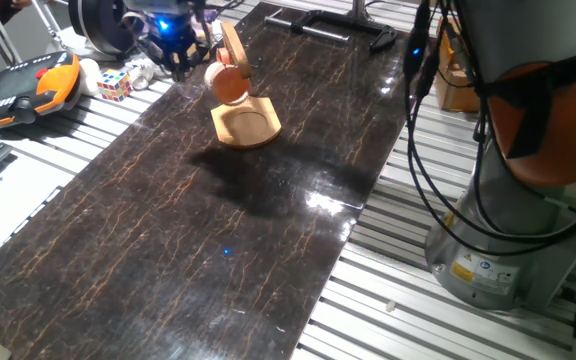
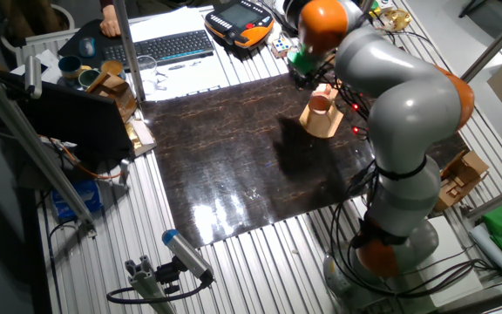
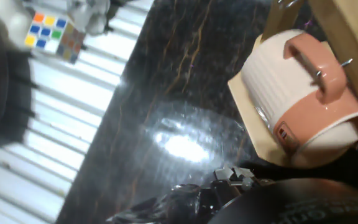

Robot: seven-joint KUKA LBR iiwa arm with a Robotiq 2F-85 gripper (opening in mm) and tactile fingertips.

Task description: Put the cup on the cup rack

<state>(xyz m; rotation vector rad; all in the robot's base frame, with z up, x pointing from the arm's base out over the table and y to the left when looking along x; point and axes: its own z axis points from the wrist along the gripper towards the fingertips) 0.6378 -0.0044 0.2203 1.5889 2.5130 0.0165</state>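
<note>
- Claw (image 1: 176, 62): sits at the far end of the worktop (image 1: 168, 240), at about 9 o'clock from the cup rack in one fixed view. The fingers are lost in dark clutter and blue glare there, and the hand view shows only dark hardware along its bottom edge. Cannot tell how far open it is. Nothing visibly in its hold.
- Cup (image 3: 303, 93): in the hand view it has a handle, pink, and a pale ribbed body with a pink rim. It lies tilted with the handle against the wooden post (image 3: 347, 37); two thin metal pegs show at the handle. It looks hung on the rack, apart from the claw.
- In one fixed view the cup (image 1: 227, 82) is just above the round recess of the cup rack (image 1: 246, 122), beside the post, off the base. In the other fixed view the cup (image 2: 321, 102) is small and beside the arm; probably the same pose, detail poor.
- Judgement: placing step looks done, or in its last moment; what remains is release check and retreat.
- To do it well: confirm the claw is fully clear of the handle before moving. Back out toward 9 o'clock, away from post and pegs, slowly. Any sideways drag could lift the handle off a peg or tip the light rack.
- Outward: Rubik's cube (image 1: 113, 84) and an orange-black teach pendant (image 1: 23, 90) lie off the worktop at 9 o'clock; keep the retreat short of them.
</note>
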